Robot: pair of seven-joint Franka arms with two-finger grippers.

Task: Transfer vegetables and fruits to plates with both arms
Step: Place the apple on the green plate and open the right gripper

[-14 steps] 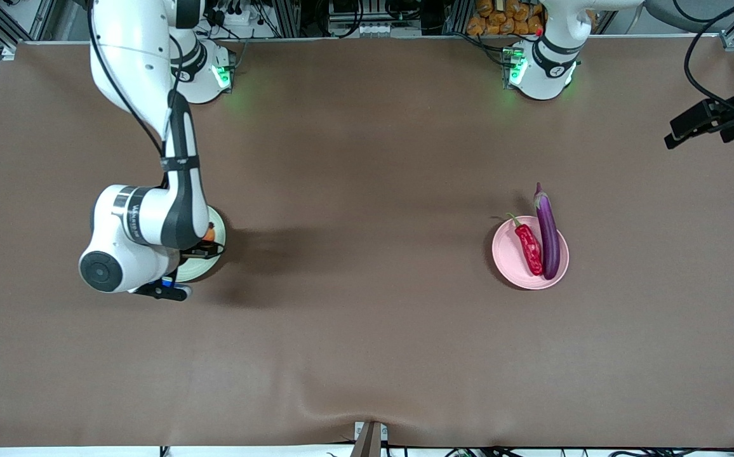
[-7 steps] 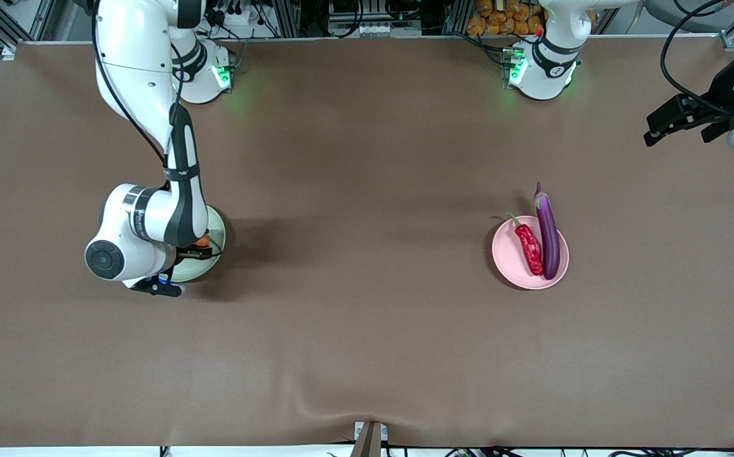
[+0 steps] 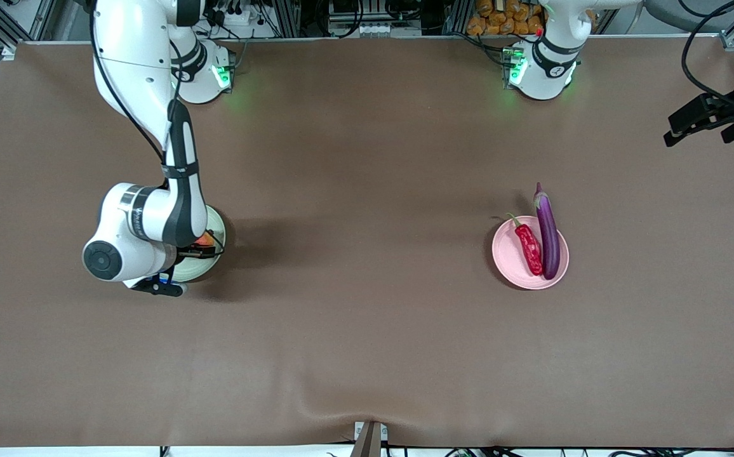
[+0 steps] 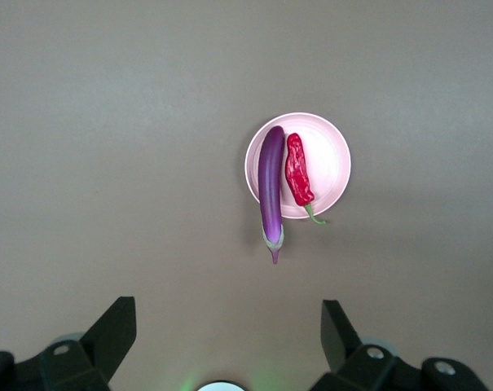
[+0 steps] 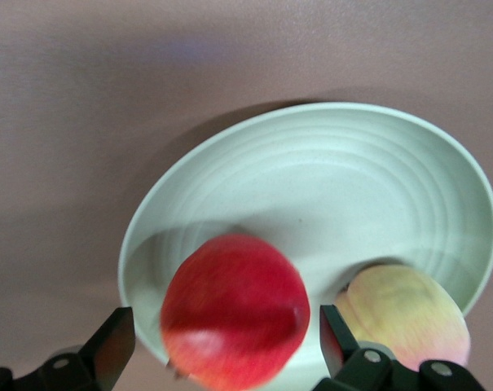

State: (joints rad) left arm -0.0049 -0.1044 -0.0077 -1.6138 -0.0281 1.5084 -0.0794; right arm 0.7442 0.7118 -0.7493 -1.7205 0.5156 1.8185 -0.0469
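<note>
A brown cloth-covered worktop (image 3: 367, 330) is shown from above, with both arm bases along its edge farthest from the front camera.

A round pale pink plastic plate (image 3: 510, 260) is seen toward the left arm's end of the worktop. On it are laid a long glossy purple eggplant (image 3: 547, 233), whose stem end overhangs the rim on the side away from the front camera, and, just beside it, a shorter wrinkled red chili pepper (image 3: 529, 246) with a green stem.

The left gripper (image 3: 703, 120) is held high over the worktop's end, near the corner by the left arm's base, with its fingers (image 4: 112, 334) spread wide and nothing between them.

A round pale green ridged plate (image 5: 327, 195) is seen toward the right arm's end. A fuzzy yellow-pink peach (image 5: 405, 314) is seated in it. The right gripper (image 5: 222, 346) is positioned directly over this plate; its fingers are parted on either side of a round red pomegranate (image 5: 234, 318), which appears blurred over the plate's bowl.
</note>
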